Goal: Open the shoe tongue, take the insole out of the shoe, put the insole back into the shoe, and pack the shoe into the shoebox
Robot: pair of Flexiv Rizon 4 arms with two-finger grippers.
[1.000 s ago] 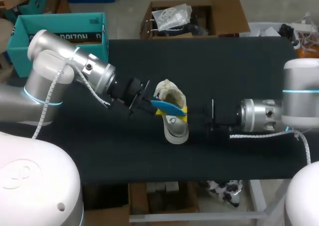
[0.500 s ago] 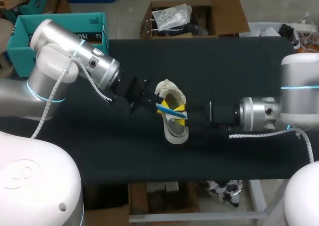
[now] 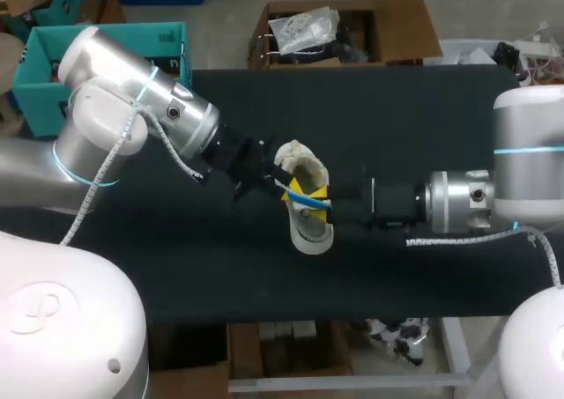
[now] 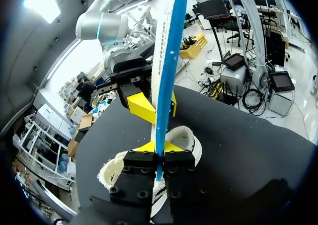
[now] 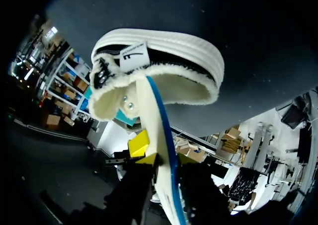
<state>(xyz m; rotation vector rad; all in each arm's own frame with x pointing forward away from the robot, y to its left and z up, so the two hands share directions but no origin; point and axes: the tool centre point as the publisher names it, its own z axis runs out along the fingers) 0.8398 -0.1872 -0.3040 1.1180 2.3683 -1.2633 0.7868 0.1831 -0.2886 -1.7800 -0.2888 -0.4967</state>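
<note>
From where I stand, the pale shoe (image 3: 310,230) with its fleecy lining lies near the middle of the dark desk (image 3: 423,117), right between the two arms. The left arm comes in slanting from the left side. Its left claw (image 4: 159,153) is closed down narrow on the insole (image 4: 166,61), both black fingers pinching the thin white-and-blue strip from either side. The insole stands out edge-on ahead of that claw and passes over the mouth of the shoe. The right arm lies level across the desk from the right, with the right claw (image 3: 317,196) held above the shoe, at the insole. Seen from the right wrist, the insole runs from the shoe's opening straight back through this claw, with the fleecy flap and its eyelets just beside it. The right claw has the insole between its fingers, but whether it is actually clamped on anything I cannot tell. Seen from above, the blue edge of the insole crosses the yellow of the claws just over the shoe's opening. The teal shoebox (image 3: 35,75) sits off the desk's far left corner, well apart from the shoe and partly hidden behind the left arm.
</note>
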